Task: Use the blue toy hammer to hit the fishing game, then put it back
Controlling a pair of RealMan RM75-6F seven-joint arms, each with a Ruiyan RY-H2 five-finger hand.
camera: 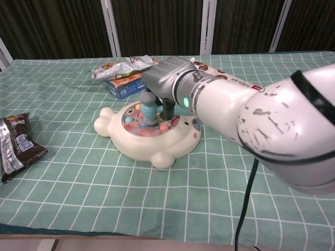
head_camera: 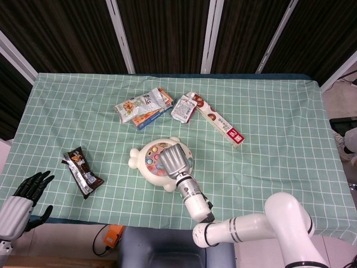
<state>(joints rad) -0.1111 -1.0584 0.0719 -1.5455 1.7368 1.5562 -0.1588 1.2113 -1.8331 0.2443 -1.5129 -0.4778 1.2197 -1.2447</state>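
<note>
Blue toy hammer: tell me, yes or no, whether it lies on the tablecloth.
No, the right hand holds the blue toy hammer over the fishing game.

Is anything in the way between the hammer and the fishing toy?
No. The right hand holds the blue toy hammer, and its head is right down on the fishing game with nothing visible between them.

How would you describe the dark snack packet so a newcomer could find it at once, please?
Start from the green checked tablecloth and go to its left side, left of the cream fishing game. The dark snack packet lies there alone, brown and glossy, while the other packets cluster further back.
</note>
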